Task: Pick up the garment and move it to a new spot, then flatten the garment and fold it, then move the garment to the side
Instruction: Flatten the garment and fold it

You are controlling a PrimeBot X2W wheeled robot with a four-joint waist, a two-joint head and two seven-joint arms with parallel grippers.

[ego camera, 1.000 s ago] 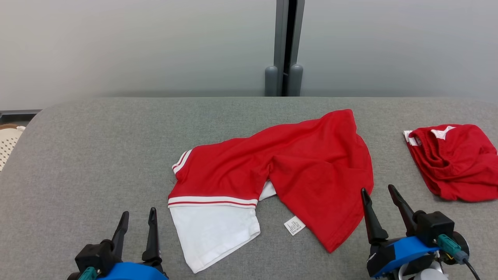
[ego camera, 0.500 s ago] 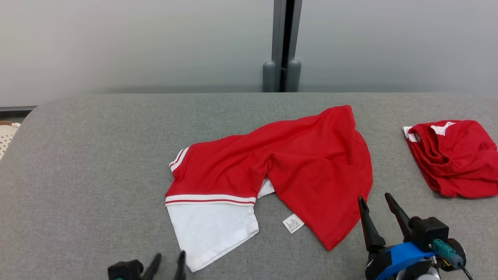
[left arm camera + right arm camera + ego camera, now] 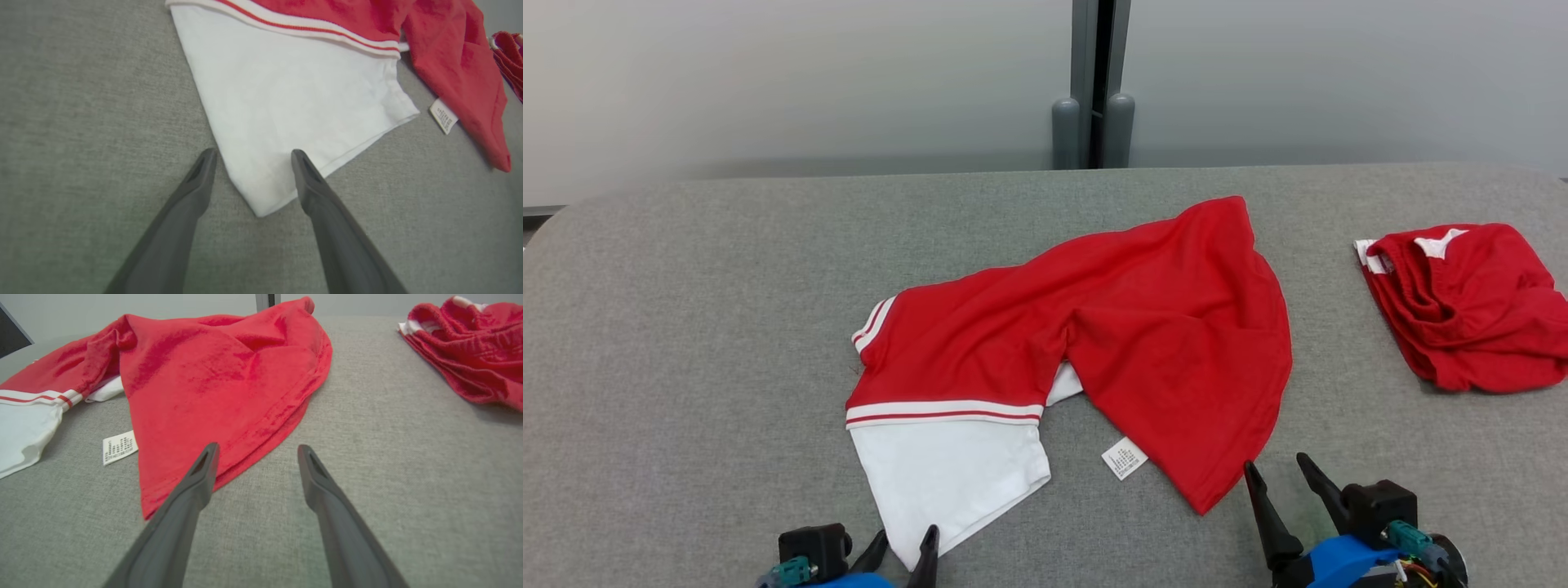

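Observation:
The garment [image 3: 1094, 343] is a red shirt with a white, red-striped sleeve, lying loosely spread in the middle of the grey table [image 3: 686, 327]. My left gripper [image 3: 905, 537] is open at the bottom edge of the head view. In the left wrist view it [image 3: 253, 157] straddles the near corner of the white sleeve [image 3: 294, 90] without closing on it. My right gripper [image 3: 1276, 465] is open just right of the shirt's near red corner. Seen from the right wrist, the left fingertip [image 3: 208, 457] overlaps the red hem [image 3: 220, 384] and the gripper [image 3: 258, 448] holds nothing.
A second red garment [image 3: 1462, 302] lies bunched at the table's right, also seen at the top right of the right wrist view [image 3: 470, 347]. A white care label [image 3: 1125, 457] sticks out between sleeve and red hem. A grey post [image 3: 1092, 98] stands behind the table.
The camera has shifted, sliding the whole scene up and left. My left gripper moved right to the white sleeve's corner. My right gripper lowered toward the table top.

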